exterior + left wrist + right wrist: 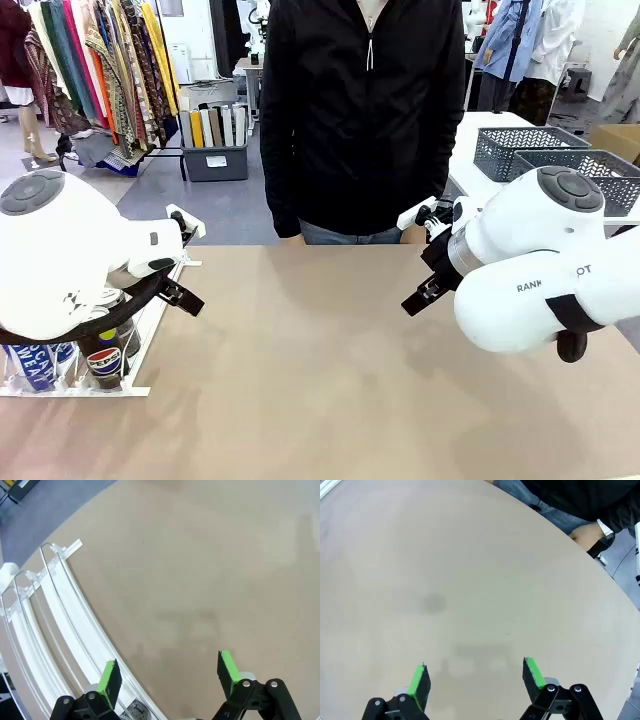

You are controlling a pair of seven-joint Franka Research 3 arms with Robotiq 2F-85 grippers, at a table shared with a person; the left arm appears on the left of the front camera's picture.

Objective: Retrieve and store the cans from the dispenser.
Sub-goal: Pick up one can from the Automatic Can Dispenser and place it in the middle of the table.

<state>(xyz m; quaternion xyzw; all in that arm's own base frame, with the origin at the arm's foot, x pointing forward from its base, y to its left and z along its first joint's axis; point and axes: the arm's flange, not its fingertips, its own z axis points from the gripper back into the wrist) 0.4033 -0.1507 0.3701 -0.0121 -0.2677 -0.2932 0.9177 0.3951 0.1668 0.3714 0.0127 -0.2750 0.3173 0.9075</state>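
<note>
1. At the lower left of the front view, the cans (103,362) sit at the near end of the dispenser (70,391), a Pepsi one beside a blue-and-white one, partly hidden by my left arm.
2. My left gripper (167,672) hangs wide open and holds nothing, one pad over the dispenser's edge, the other over bare table (200,570).
3. My right gripper (475,675) is likewise spread and empty above the table.
4. A person (365,110) stands at the far edge, with grey baskets (545,150) at the upper right.
</note>
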